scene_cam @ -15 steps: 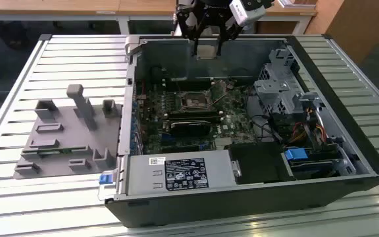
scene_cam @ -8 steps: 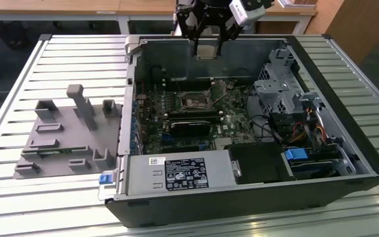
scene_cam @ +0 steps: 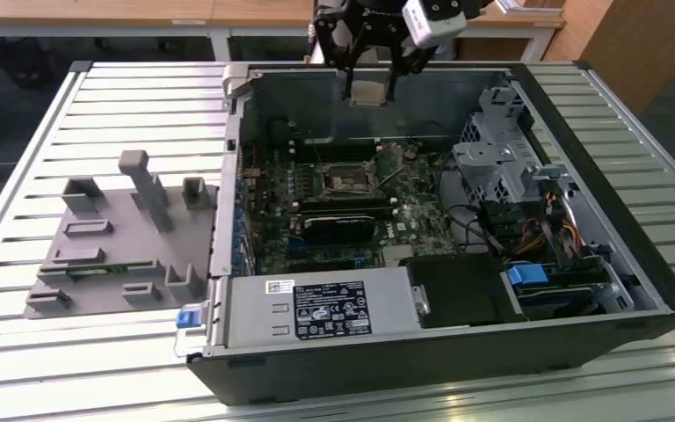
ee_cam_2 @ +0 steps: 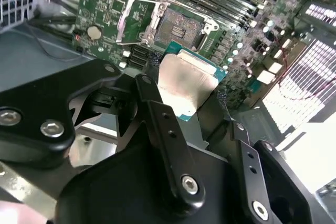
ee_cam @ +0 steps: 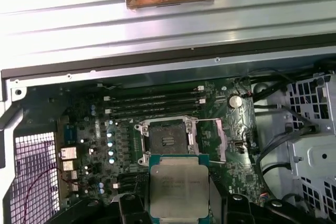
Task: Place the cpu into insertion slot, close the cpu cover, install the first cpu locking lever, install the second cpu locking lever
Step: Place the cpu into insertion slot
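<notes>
My gripper [scene_cam: 369, 97] hangs high over the open computer case, shut on the cpu [scene_cam: 369, 89], a flat square chip with a dull silvery face. In both wrist views the cpu [ee_cam_2: 185, 80] [ee_cam: 177, 187] sits between the black fingers [ee_cam_2: 157, 114], edge-gripped and well above the board. Below it lies the insertion slot [scene_cam: 346, 178] [ee_cam_2: 181, 24] [ee_cam: 167, 141], a black square socket with a bare dark centre. The cpu cover [ee_cam_2: 135, 22] [ee_cam: 212, 140], a silver frame plate, is swung open beside the socket.
The case [scene_cam: 619, 264] lies open on a slatted metal table [scene_cam: 138, 105]. A grey fixture block [scene_cam: 127, 237] stands at the exterior view's left. Memory slots [ee_cam: 152, 103], a drive cage [scene_cam: 496, 167], cables and a power supply [scene_cam: 326, 308] surround the socket.
</notes>
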`<state>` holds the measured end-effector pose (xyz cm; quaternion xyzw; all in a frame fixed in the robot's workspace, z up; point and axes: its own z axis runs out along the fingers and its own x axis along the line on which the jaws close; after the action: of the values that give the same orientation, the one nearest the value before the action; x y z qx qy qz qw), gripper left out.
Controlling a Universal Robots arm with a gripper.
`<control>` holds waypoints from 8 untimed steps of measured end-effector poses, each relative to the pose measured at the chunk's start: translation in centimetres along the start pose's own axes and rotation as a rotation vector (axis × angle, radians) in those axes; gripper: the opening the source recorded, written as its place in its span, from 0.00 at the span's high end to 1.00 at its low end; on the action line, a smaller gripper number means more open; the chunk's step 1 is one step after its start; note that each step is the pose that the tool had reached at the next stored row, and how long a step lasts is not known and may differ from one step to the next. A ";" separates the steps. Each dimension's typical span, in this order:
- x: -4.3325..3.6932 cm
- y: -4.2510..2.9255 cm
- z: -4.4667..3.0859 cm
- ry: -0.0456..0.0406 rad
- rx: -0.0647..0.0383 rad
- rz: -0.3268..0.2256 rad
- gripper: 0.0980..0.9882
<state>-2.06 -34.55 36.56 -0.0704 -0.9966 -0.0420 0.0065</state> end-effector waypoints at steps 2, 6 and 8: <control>0.00 0.00 0.03 -0.0025 0.000 0.030 0.51; 0.00 -0.01 0.10 -0.0073 -0.001 0.087 0.51; 0.00 -0.01 0.15 -0.0099 -0.002 0.117 0.51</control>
<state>-2.06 -34.55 36.42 -0.1290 -0.9908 -0.0420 0.0040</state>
